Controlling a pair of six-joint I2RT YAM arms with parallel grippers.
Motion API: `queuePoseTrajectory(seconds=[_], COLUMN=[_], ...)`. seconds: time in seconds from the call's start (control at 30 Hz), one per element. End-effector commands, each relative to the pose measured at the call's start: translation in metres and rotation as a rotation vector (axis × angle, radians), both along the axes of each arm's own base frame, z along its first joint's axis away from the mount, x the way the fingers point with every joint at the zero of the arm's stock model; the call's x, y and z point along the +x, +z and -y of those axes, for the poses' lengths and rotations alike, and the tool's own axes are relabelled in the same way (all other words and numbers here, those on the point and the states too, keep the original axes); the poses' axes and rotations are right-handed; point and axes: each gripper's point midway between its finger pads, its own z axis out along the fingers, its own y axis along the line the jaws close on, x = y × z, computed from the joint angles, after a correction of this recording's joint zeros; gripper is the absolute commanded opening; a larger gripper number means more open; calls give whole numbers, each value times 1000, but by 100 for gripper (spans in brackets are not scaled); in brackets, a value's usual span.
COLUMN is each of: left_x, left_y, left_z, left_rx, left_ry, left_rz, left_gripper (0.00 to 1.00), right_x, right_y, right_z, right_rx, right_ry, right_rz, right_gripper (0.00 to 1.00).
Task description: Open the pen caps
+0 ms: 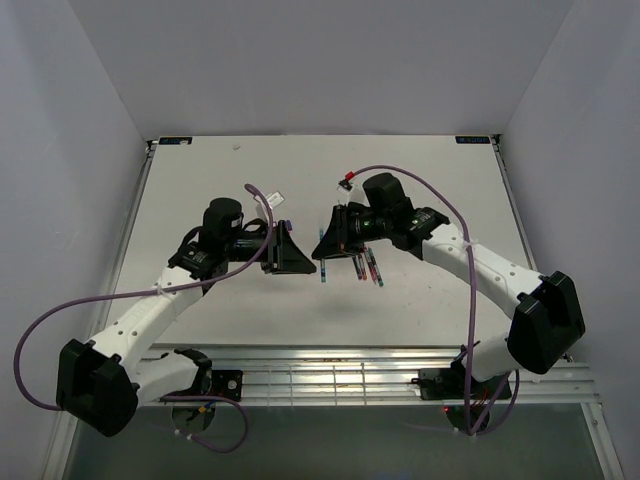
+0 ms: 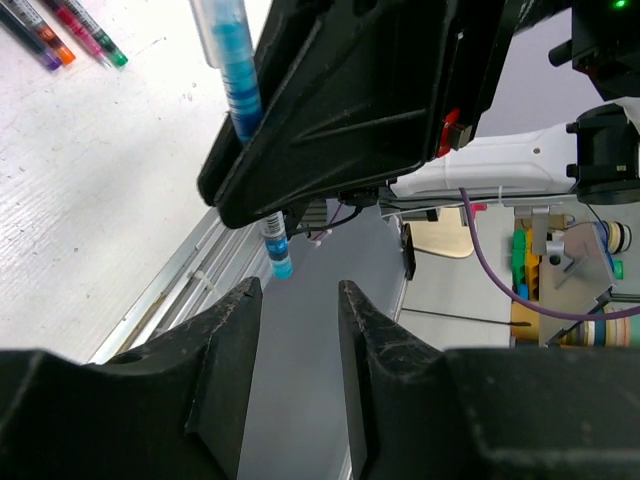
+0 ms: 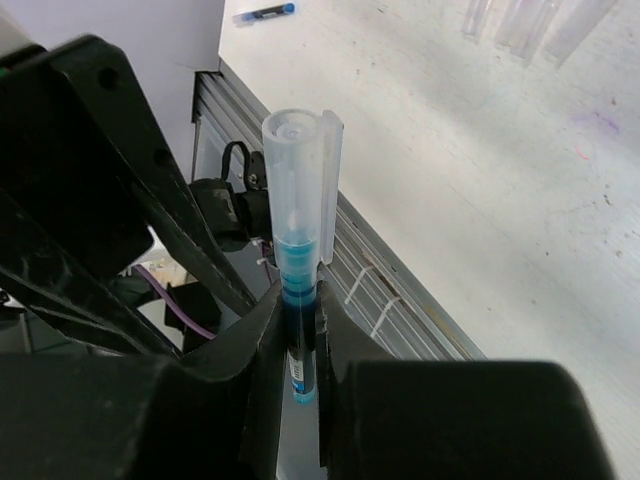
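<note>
My right gripper (image 3: 298, 305) is shut on the dark barrel of a blue pen (image 3: 298, 345), held roughly level above the table. The pen's clear cap (image 3: 300, 170), with a clip on one side, sits on one end of the pen. In the left wrist view the same blue pen (image 2: 240, 95) crosses behind the right gripper's black body, its lower tip (image 2: 279, 262) just beyond my left gripper (image 2: 297, 290). That gripper is open with nothing between its fingers. From above, the left gripper (image 1: 300, 256) and right gripper (image 1: 325, 246) face each other mid-table, the pen (image 1: 322, 268) between them.
Several other pens (image 1: 365, 266) lie on the white table under the right gripper; they show as coloured pens (image 2: 60, 30) in the left wrist view. Clear caps (image 3: 520, 20) and a short dark piece with a blue tip (image 3: 265, 12) lie farther off. A slatted metal rail (image 1: 330, 375) runs along the near edge.
</note>
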Motion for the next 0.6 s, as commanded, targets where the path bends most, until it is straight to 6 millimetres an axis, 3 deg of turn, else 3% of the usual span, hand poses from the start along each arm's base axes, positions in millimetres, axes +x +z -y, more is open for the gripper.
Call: queuePoseTrajectory(seconds=[0.0,0.23,0.57], left_x=[4,25,38], left_y=[13,4,16], left_z=[-2,0,11], left_rx=[4,73,24], left_ry=[37,105,104], left_rz=[63,0,-32], left_gripper=[47,48,48], right_x=[-12,-37,-59], right_y=[2,-2,-5], right_z=[17,27,14], right_rx=[-35,-30,-19], right_ry=[13,35,115], right_rz=[69,66,53], right_gripper=[8,8,8])
